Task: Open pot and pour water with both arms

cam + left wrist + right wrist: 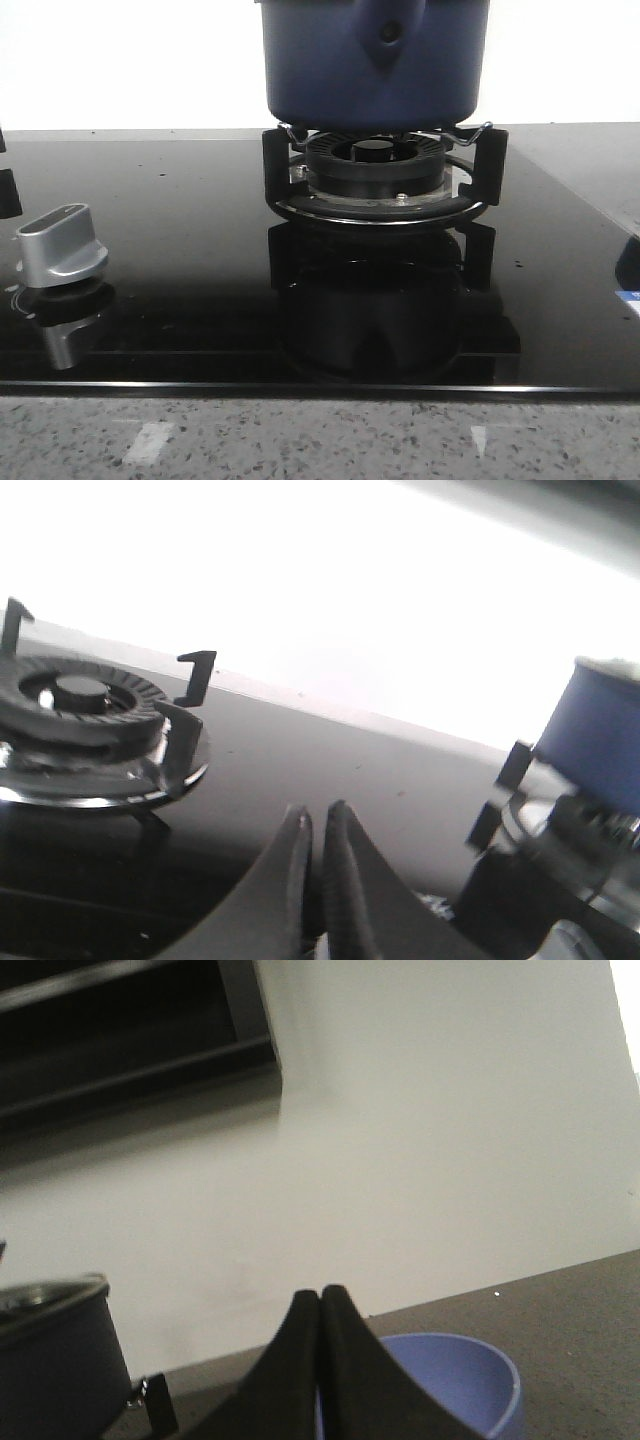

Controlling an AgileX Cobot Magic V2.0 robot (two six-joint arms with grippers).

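The dark navy-blue pot (375, 60) stands on the burner's supports at the back centre, with its triangular handle mount and rivet hole facing me. Its top is cut off in the front view. It also shows in the left wrist view (597, 735) and in the right wrist view (50, 1365), where a shiny rim runs round its top. My left gripper (318, 817) is shut and empty, low over the black cooktop between two burners. My right gripper (320, 1295) is shut and empty, just above a light blue bowl (465, 1380). Neither gripper shows in the front view.
The black burner ring (375, 165) sits under the pot on the glossy black glass cooktop (180, 210). A silver control knob (62, 243) stands at the front left. A second, bare burner (80, 705) lies to the left. A speckled counter edge (320, 440) runs along the front.
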